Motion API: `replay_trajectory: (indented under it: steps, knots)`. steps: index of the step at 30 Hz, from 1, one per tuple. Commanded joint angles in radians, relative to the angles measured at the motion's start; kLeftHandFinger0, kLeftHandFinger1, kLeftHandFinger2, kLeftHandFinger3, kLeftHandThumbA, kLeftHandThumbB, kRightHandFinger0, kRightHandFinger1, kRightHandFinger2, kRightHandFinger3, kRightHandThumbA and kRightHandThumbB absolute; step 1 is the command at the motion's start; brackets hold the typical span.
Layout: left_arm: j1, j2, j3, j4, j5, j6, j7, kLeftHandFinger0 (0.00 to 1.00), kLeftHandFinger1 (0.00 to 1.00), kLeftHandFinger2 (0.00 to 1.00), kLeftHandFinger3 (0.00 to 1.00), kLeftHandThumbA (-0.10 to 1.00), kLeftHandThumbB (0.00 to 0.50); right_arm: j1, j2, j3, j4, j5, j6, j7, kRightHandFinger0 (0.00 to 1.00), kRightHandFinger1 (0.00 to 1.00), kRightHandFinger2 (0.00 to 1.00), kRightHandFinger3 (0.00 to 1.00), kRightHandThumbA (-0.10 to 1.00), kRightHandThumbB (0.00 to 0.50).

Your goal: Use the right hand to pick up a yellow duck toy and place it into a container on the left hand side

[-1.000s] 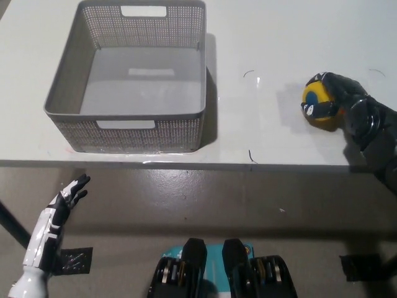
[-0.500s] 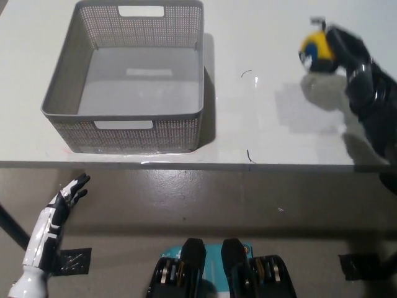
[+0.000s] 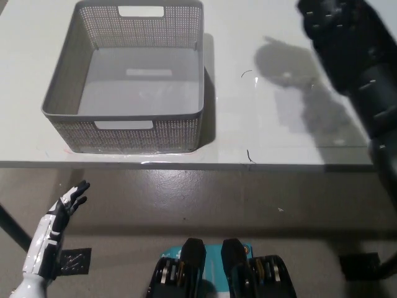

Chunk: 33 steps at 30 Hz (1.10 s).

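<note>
Right hand (image 3: 329,18): raised at top right, cut off, grip we cannot tell | duck: hidden | container (image 3: 127,87): on table (image 3: 273,124) | left hand (image 3: 65,208): low, fingers apart.

This is looking like a lab or test room: a plain white table (image 3: 260,136) is standing over a bare grey concrete floor (image 3: 186,198), a patch of black tape (image 3: 75,259) is sticking to the floor at seven o'clock, and a grey mesh basket (image 3: 124,130) is sitting at eleven o'clock.
</note>
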Motion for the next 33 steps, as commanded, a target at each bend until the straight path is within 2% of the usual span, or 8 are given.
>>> replay_trajectory:
  steps: [1, 11, 16, 21, 22, 23, 28, 33]
  knots:
    - [0.004, 0.012, 0.001, -0.028, 0.011, -0.023, -0.005, 1.0, 1.0, 1.0, 1.0, 1.0, 0.144, -0.107, 0.094, -0.023, -0.019, 0.037, -0.005, -0.035, 0.0, 0.46, 0.81, 0.91, -0.1, 0.145]
    - [-0.017, 0.014, -0.016, -0.029, 0.008, -0.001, -0.013, 1.0, 1.0, 1.0, 1.0, 1.0, 0.209, -0.163, 0.302, 0.015, 0.087, 0.005, -0.031, -0.066, 0.0, 0.39, 0.8, 0.84, -0.1, 0.162]
    - [-0.02, 0.02, -0.022, -0.035, 0.013, -0.007, -0.02, 1.0, 1.0, 1.0, 1.0, 1.0, 0.175, -0.142, 0.333, 0.042, 0.128, -0.014, -0.045, -0.068, 0.0, 0.45, 0.83, 0.96, -0.1, 0.161]
    - [-0.025, 0.025, -0.024, -0.041, 0.034, -0.018, -0.022, 1.0, 1.0, 1.0, 1.0, 1.0, 0.147, -0.117, 0.338, 0.052, 0.162, -0.013, -0.006, -0.118, 0.05, 0.42, 0.8, 0.88, -0.1, 0.19]
    - [-0.03, 0.028, -0.026, -0.037, 0.034, -0.03, -0.026, 1.0, 1.0, 1.0, 1.0, 1.0, 0.129, -0.127, 0.327, 0.051, 0.171, -0.003, 0.051, -0.033, 0.5, 0.92, 1.0, 1.0, 0.42, 0.297]
    - [-0.034, 0.027, -0.027, -0.031, 0.036, -0.037, -0.027, 1.0, 1.0, 1.0, 1.0, 1.0, 0.126, -0.135, 0.32, 0.061, 0.176, -0.009, 0.082, 0.019, 1.0, 1.0, 1.0, 1.0, 0.68, 0.383]
    - [-0.041, 0.03, -0.028, -0.03, 0.032, -0.027, -0.033, 1.0, 1.0, 1.0, 1.0, 1.0, 0.139, -0.126, 0.281, 0.102, 0.169, -0.027, 0.093, 0.074, 1.0, 1.0, 1.0, 1.0, 0.99, 0.469]
    - [-0.036, 0.028, -0.031, -0.037, 0.035, -0.011, -0.035, 1.0, 1.0, 1.0, 1.0, 1.0, 0.136, -0.12, 0.254, 0.111, 0.155, -0.019, 0.088, 0.083, 1.0, 1.0, 1.0, 1.0, 1.0, 0.485]
